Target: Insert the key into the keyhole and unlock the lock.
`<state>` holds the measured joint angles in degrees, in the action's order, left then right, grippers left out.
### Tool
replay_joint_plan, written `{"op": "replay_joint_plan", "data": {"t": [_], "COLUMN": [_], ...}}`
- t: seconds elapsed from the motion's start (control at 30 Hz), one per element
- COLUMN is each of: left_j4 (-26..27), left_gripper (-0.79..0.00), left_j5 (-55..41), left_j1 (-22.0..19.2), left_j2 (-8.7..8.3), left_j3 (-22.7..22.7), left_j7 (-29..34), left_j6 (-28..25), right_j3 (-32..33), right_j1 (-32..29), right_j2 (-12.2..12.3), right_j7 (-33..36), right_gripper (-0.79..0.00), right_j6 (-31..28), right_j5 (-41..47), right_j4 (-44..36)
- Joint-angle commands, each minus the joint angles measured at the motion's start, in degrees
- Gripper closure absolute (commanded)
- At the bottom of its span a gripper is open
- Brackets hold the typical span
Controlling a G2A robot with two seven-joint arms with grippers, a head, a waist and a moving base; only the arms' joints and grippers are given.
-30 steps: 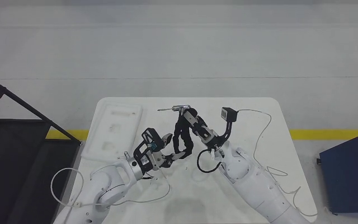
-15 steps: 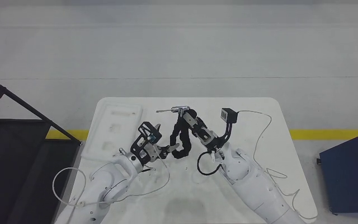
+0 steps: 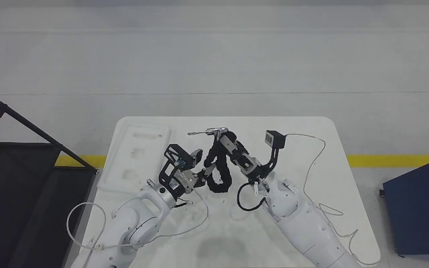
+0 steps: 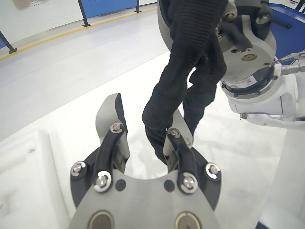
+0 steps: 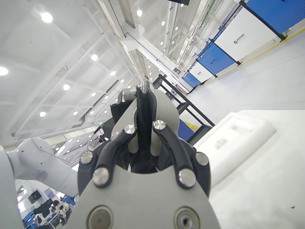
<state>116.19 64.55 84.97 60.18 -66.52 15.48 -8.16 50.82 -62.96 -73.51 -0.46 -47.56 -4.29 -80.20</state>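
In the top view, the right gripper (image 3: 224, 142) holds a black fabric-sleeved cable lock (image 3: 216, 171) above the table (image 3: 301, 144), just beside the white foam tray (image 3: 137, 157). Its metal lock head (image 3: 218, 128) is at the end farther from the robot. A thin metal piece (image 3: 196, 132) juts from the head toward the tray; it may be the key, but I cannot tell whether it is seated in the keyhole. The left gripper (image 3: 198, 169) sits between the tray and the hanging loop of cable. In the left wrist view, the left gripper (image 4: 145, 107) is about half open and closing, and the sleeved cable lies against or just in front of the inner face of one finger (image 4: 183, 129), not pinched. In the right wrist view, the right gripper (image 5: 143, 96) is clenched on the cable just short of the lock head, with the tray beyond it. By my judgement the lock is lifted and presented, turning the key and opening the lock are left to do, and the left gripper has hold of nothing yet.
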Motion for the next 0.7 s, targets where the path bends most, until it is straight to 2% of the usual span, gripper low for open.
{"op": "replay_joint_plan", "data": {"t": [0.0, 0.13, 0.2, 0.23, 0.47, 0.57, 0.67], "left_j4": [-0.5, -0.4, 0.0, 0.2, 2.5, 5.1, 7.8], "left_gripper": [-0.336, -0.277, -0.163, 0.0, 0.0, 0.0, 0.0], "left_j5": [0.3, -0.9, 0.1, 0.8, 1.2, 1.0, 1.4], "left_j1": [-0.5, -1.5, -2.1, -2.5, -2.9, -2.2, -0.6], "left_j2": [0.22, 0.71, 0.83, 0.88, 1.28, 1.26, 1.22], "left_j3": [0.3, 0.7, 0.9, 1.1, 2.5, 3.2, 2.9], "left_j7": [0.2, 0.8, 1.1, 1.2, 2.0, 3.5, 4.8], "left_j6": [1.2, 3.9, 3.9, 3.6, 2.0, -0.6, 0.2], "right_j3": [0.1, 0.4, 0.5, 0.5, 1.4, 1.7, 2.0], "right_j1": [-0.2, -0.8, -1.3, -1.5, -1.9, -2.2, -2.4], "right_j2": [-0.1, -0.3, -0.4, -0.4, -0.8, -1.0, -1.2], "right_j7": [0.2, 1.1, 1.6, 1.8, 1.5, 1.1, 0.9], "right_gripper": [0.0, 0.0, 0.0, 0.0, 0.0, 0.0, 0.0], "right_j6": [0.0, 0.0, 0.2, 0.2, 0.5, 1.5, 2.0], "right_j5": [-0.1, -0.6, -0.7, -0.7, -0.5, -0.6, -0.9], "right_j4": [-0.2, -0.8, -1.0, -1.0, -0.2, -0.1, -0.1]}}
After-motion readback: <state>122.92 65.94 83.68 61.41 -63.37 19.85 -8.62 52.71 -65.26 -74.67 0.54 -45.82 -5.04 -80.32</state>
